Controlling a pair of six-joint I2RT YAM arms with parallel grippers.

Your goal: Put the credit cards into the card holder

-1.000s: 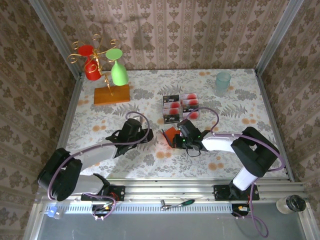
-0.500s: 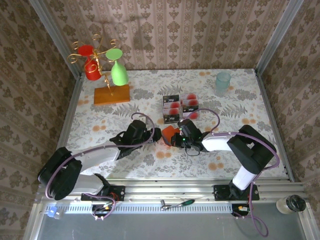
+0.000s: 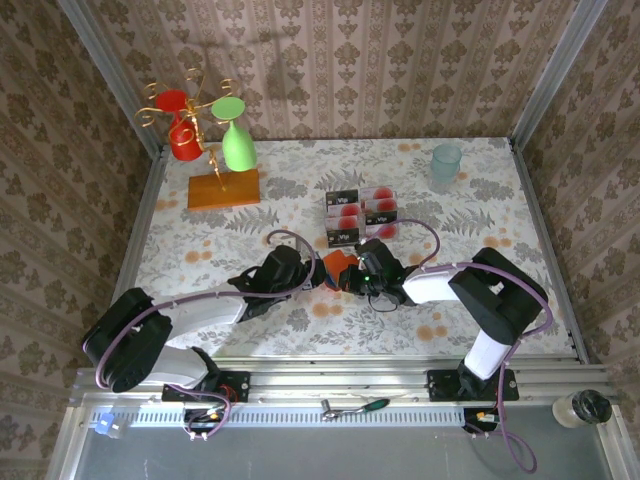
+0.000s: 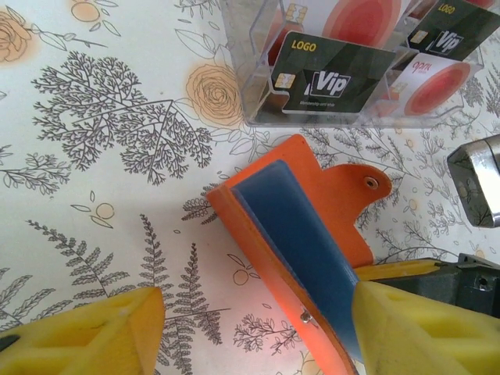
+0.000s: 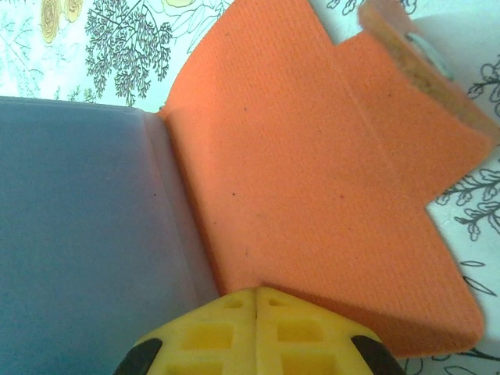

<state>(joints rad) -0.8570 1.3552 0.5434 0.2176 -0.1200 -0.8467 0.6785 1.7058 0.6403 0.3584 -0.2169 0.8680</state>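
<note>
Closing in from the left, the left end effector point(image 3: 306, 271) has travelled across the bench point(image 3: 200, 240) over the last second. It now sits right at the card holder point(image 4: 301, 226).

- Left end effector: jaws moderately wide, nothing gripped. The yellow pads point(image 4: 86, 332) straddle the holder's near corner, with bare bench showing between the left pad and the orange cover.
- Card holder: stands open and tilted, with the blue-grey lining facing the left end effector and the snap tab point(image 4: 367, 183) beyond it. It has slid a little leftward with the right arm.
- Right end effector point(image 5: 256, 301): fingertips pressed together on the holder's cover beside the fold, seemingly pinching the thin panel and propping it up.
- Judgement: the holder is being presented to the left arm, likely for a second grip to spread it. No card has been loaded yet.
- Credit cards point(image 4: 336, 74): just ahead of the left end effector, upright in a clear tray point(image 4: 258, 109).
- Legible text: "LOGO" in yellow and "Vip" in white on the black card, and the same on a second card further right. The finer print is too small to read.
</note>
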